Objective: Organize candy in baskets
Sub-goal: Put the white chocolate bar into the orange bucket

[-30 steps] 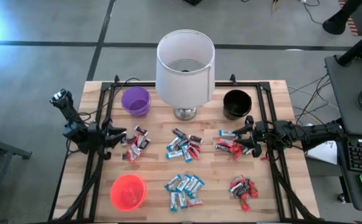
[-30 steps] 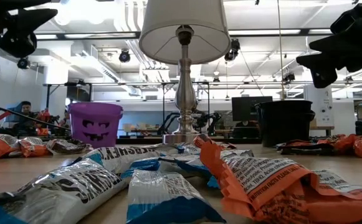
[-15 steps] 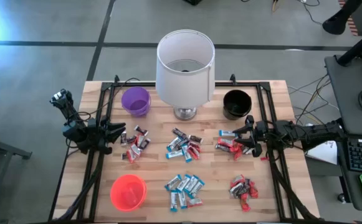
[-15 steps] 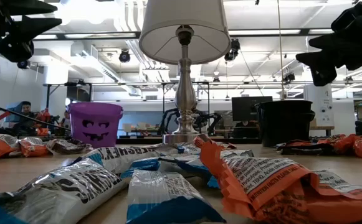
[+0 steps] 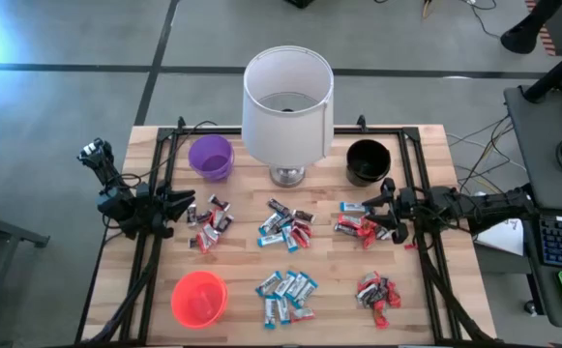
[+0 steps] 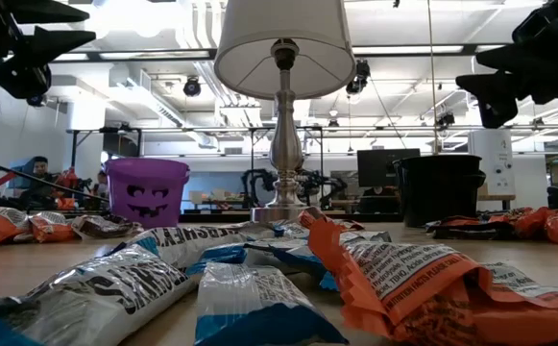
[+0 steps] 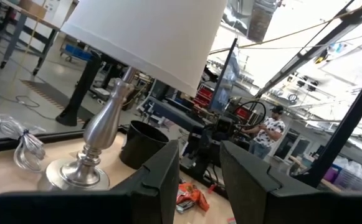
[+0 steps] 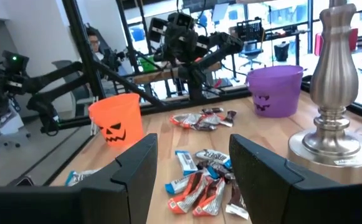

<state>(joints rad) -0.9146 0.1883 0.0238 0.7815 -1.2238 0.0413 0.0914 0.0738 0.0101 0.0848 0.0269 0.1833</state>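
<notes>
Wrapped candy lies on the wooden table in several small piles: near my left gripper (image 5: 210,222), in the middle (image 5: 285,225), near my right gripper (image 5: 358,225), and two toward the near edge (image 5: 285,293) (image 5: 377,293). The purple basket (image 5: 211,157) and the black basket (image 5: 367,160) stand at the far side. The orange-red basket (image 5: 199,298) stands near left. My left gripper (image 5: 182,203) (image 7: 199,149) hovers open at the left edge, above the table and pointing inward. My right gripper (image 5: 385,208) (image 8: 193,146) hovers open at the right edge, facing it. Neither has anything between its fingers.
A lamp with a big white shade (image 5: 287,97) stands on a metal base (image 5: 286,176) at the far middle, between the purple and black baskets. A black frame (image 5: 160,145) runs along the table's sides. Bare wood lies between the candy piles.
My left gripper has stayed in place but rolled about its own line and tipped slightly upward, so both its fingers now show apart in the low view. The candy and baskets have not moved.
</notes>
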